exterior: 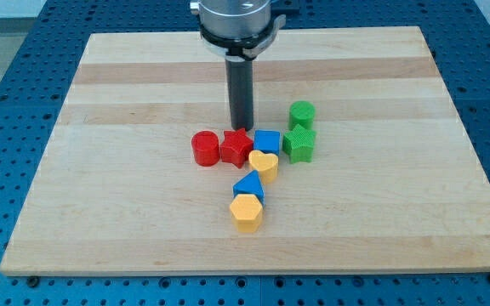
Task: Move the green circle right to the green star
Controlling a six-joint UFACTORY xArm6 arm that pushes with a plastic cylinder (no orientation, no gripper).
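Note:
The green circle (pixel 302 114) stands just above the green star (pixel 299 144), touching or nearly touching it, right of the board's middle. My tip (pixel 242 128) is at the end of the dark rod, just above the red star (pixel 236 148) and about seventy pixels left of the green circle. It touches neither green block.
A red circle (pixel 205 148) sits left of the red star. A blue cube (pixel 267 142) lies between the red star and green star. Below are a yellow heart (pixel 264 165), a blue triangle (pixel 249 186) and a yellow hexagon (pixel 247 212). The wooden board (pixel 100 170) lies on a blue perforated table.

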